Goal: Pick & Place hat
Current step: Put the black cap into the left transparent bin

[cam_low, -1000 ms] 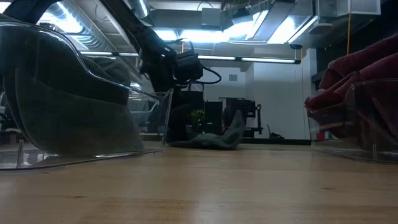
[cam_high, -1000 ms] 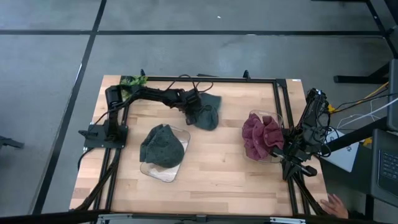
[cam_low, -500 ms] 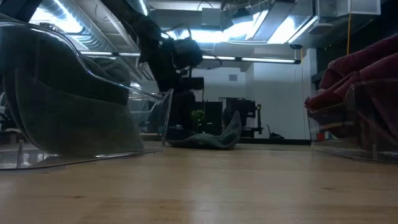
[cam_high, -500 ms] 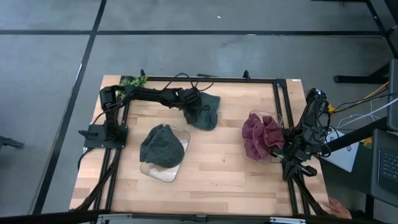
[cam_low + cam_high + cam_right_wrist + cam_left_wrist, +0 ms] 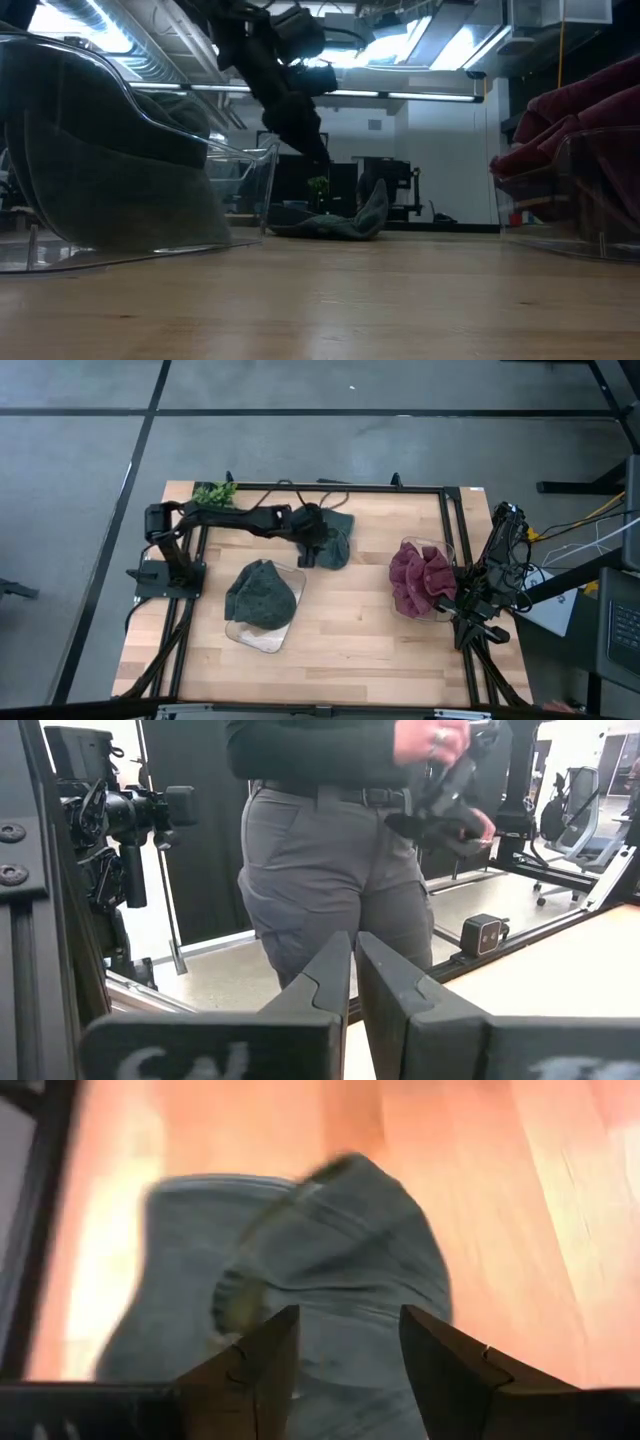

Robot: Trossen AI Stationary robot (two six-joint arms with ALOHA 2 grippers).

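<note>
From above, the left gripper (image 5: 312,550) hovers at the grey-green hat (image 5: 337,538) lying on the table (image 5: 350,630). Level view: hat (image 5: 345,222) flat on wood. Left wrist: fingers (image 5: 250,1370) parted, empty. Right gripper (image 5: 354,982) closed, parked at table's edge.

A hat (image 5: 335,538) lies flat on the tabletop (image 5: 340,640) near the far edge, about midway along it. The left gripper (image 5: 312,550) hangs over the hat's left side. A clear bin (image 5: 262,605) holding another hat (image 5: 258,593) sits left of centre. A second clear bin (image 5: 425,582) holding cloth (image 5: 418,575) sits near the right edge, beside the right gripper (image 5: 468,598).
</note>
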